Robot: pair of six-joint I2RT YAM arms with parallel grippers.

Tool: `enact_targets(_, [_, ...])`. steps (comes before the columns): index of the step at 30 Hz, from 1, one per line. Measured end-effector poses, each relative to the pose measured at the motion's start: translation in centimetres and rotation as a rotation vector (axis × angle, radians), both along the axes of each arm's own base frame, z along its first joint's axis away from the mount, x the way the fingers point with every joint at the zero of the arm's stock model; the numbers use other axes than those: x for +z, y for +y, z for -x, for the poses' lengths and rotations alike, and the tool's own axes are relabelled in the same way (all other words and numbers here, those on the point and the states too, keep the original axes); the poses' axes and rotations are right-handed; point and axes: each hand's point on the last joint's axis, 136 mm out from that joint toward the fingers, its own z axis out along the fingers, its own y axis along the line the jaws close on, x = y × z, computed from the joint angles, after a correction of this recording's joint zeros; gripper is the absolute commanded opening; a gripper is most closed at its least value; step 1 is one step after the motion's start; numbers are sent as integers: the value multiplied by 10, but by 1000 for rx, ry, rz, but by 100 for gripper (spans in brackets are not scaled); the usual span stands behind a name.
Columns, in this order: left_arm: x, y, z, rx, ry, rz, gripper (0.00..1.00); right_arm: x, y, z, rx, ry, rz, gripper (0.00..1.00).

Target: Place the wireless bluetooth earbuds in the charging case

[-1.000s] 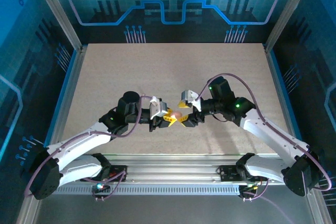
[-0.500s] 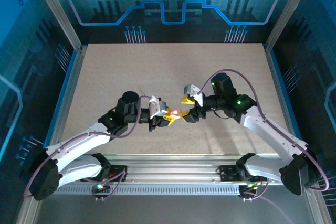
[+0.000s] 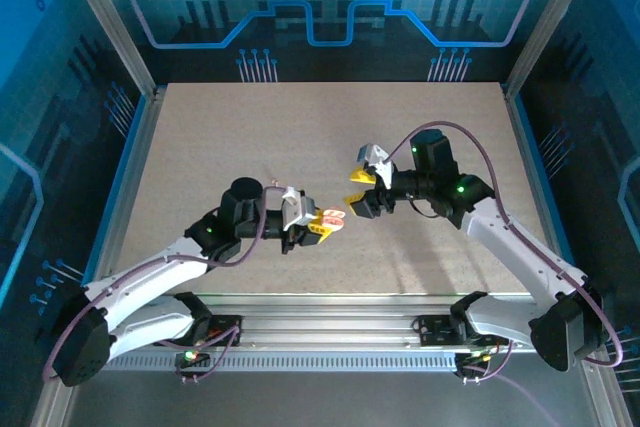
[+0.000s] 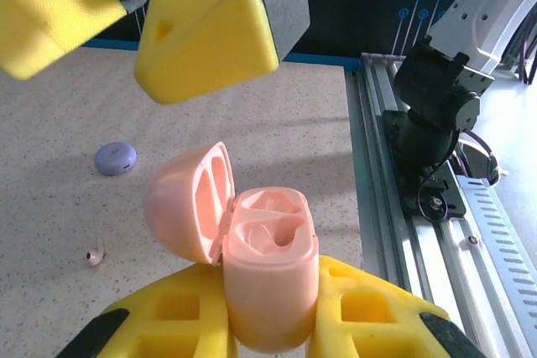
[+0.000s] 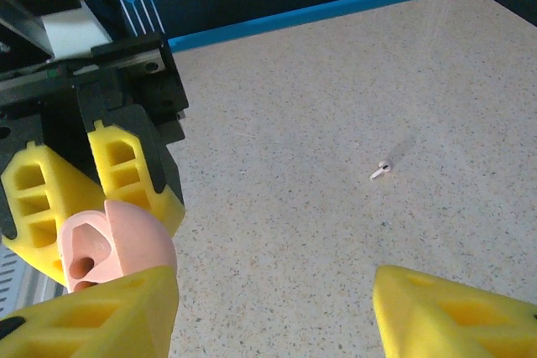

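The pale pink charging case (image 4: 267,267) stands upright with my left gripper (image 4: 268,299) shut on its lower half. Its hinged lid (image 4: 186,200) hangs open to the left, and both moulded sockets look empty. In the top view the charging case (image 3: 329,217) sits at the left gripper (image 3: 320,223) tip. One whitish earbud (image 4: 95,252) lies on the table, and another shows in the right wrist view. A small lavender oval piece (image 4: 115,158) lies farther off. My right gripper (image 3: 358,194) hovers open just up-right of the case, its fingers (image 4: 214,27) empty.
The speckled beige table (image 3: 330,127) has a metal rail (image 3: 330,305) along the near edge, and the right arm's base mount (image 4: 436,115) is close on the right. A blue-edged wall (image 5: 319,14) bounds the table.
The right gripper has drawn back from the pink case, up and to the right, and stands open. The left gripper keeps its hold on the case and has shifted slightly.
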Motion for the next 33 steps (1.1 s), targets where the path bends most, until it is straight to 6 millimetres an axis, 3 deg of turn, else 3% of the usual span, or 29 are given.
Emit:
enact_targets(6, [-11, 16, -15, 110, 68, 33, 12, 9, -3, -12, -86, 54, -15, 63])
enact_targets(13, [0, 54, -41, 336, 87, 120, 12, 13, 5, -45, -261, 150, 1, 65])
enact_targets(18, [9, 95, -64, 539, 108, 173, 12, -6, 20, -74, -386, 274, 71, 64])
enact_targets(24, [17, 156, -87, 814, 144, 243, 13, -42, 59, -98, -462, 396, 170, 62])
enact_targets(28, [16, 186, -88, 946, 167, 268, 13, -73, 88, -118, -505, 483, 231, 61])
enact_targets(33, [15, 202, -82, 1023, 173, 269, 13, -109, 118, -137, -528, 537, 295, 61])
